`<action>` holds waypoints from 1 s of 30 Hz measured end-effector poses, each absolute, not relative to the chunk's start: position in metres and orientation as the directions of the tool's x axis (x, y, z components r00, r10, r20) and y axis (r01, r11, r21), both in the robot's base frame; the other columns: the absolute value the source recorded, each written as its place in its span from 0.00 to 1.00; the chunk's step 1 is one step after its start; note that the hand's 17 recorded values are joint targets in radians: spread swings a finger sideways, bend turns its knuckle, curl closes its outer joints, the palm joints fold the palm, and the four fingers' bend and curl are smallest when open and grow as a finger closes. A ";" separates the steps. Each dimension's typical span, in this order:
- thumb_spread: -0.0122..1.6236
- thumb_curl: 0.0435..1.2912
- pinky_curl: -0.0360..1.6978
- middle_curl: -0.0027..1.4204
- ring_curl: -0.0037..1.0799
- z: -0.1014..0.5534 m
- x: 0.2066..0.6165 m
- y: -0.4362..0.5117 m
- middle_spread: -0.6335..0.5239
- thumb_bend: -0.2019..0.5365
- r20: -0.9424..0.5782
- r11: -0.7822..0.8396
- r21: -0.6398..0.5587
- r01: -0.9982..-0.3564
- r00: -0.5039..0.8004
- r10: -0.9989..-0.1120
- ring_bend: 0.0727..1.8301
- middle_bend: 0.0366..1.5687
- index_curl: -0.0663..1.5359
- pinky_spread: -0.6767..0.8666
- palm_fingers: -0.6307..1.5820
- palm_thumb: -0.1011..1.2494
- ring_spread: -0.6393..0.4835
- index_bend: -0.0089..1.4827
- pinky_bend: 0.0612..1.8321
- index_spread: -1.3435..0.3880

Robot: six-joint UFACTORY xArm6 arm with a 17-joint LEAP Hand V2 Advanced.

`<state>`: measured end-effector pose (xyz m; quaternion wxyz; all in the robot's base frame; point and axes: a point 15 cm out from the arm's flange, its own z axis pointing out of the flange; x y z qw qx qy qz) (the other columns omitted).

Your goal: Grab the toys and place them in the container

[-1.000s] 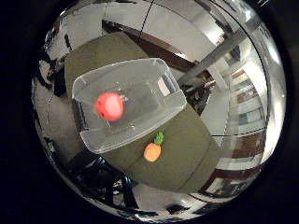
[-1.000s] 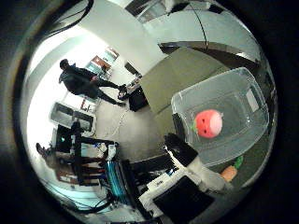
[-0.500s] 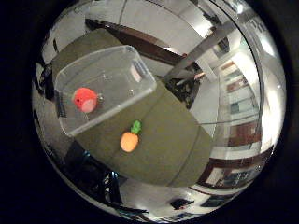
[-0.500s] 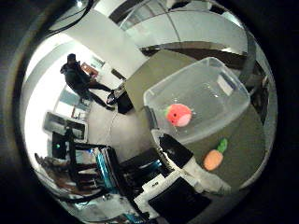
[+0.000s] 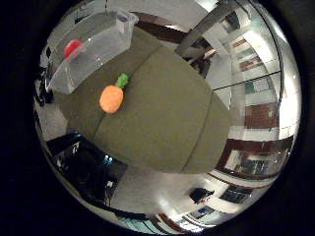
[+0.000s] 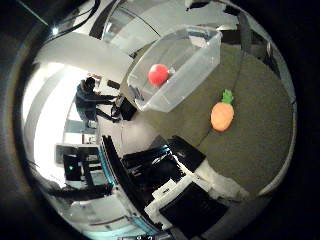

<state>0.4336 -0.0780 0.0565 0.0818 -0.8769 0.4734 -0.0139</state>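
A clear plastic container (image 6: 197, 70) stands on an olive-green table (image 5: 167, 118). A red round toy (image 6: 158, 74) lies inside the container. An orange pineapple toy with a green top (image 5: 112, 96) lies on the table just beside the container, outside it. Both palm views look down on the table from some height. My thumb shows at the bottom of the thumb side view.
The table's edge (image 6: 200, 150) runs close to the pineapple toy, with dark equipment on the floor below it. Beyond the pineapple the olive cloth stretches wide.
Both views have swung away from the container toward the pineapple toy and the open cloth, so the camera has moved. The red toy and the pineapple lie where they were.
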 end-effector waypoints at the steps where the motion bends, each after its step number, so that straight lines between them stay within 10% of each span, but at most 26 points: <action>1: 0.65 0.22 0.09 0.24 0.24 0.048 0.433 -0.080 0.57 0.24 -0.052 -0.538 -0.150 -0.830 0.550 -0.834 0.10 0.10 0.23 0.69 0.36 0.51 0.72 0.12 0.26 0.61; 30: 0.65 0.22 0.06 0.23 0.24 -0.130 0.458 -0.051 0.54 0.24 -0.086 -0.546 -0.033 -0.837 0.546 -0.833 0.11 0.11 0.24 0.71 0.41 0.52 0.71 0.12 0.26 0.59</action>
